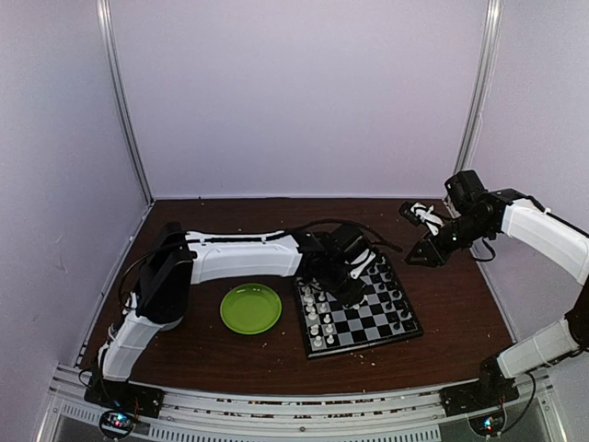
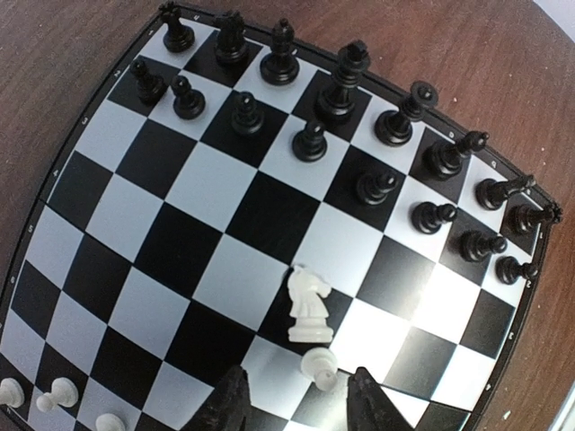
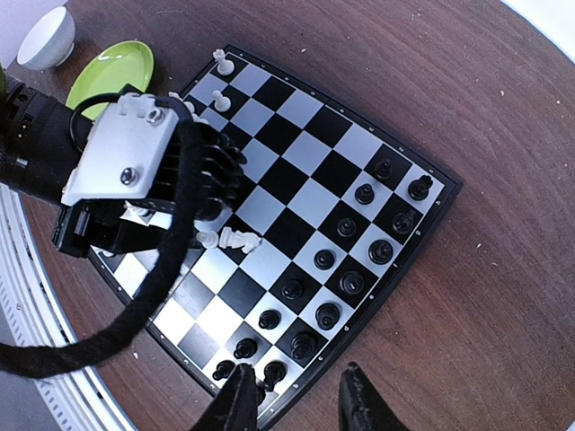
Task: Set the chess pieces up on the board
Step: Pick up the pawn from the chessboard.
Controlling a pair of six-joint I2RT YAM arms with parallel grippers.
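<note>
The board (image 1: 361, 311) lies flat on the brown bench (image 1: 230, 217), just right of the green plate (image 1: 250, 308) and apart from it; the black pieces (image 2: 310, 142) stand in two full rows along the board's far right edge, each on its own square; a handful of white pieces (image 1: 315, 320) stand along the opposite edge, nearest the plate, and three of them show as white pawns (image 2: 56, 392) at the bottom left corner of the left wrist view.

The left arm reaches across from the left, and the left end effector (image 2: 297, 379) hangs low over the middle of the board; its two dark fingers (image 2: 229, 404) are parted about one square's width and hold nothing; a lone white pawn (image 2: 319, 364) sits just ahead of the gap between the tips, touching neither finger, and whether it is upright or tipped cannot be told; a white knight (image 2: 308, 305) lies on its side just beyond that pawn, on the side toward the black rows.

The right end effector (image 3: 296, 382) is raised well above the bench, off the board's far right corner; its fingers (image 3: 359, 404) stand partly apart, with nothing between them; a white bowl (image 3: 45, 36) rests beyond the plate; pale crumbs (image 1: 375, 357) dot the bench near the board's front edge.
</note>
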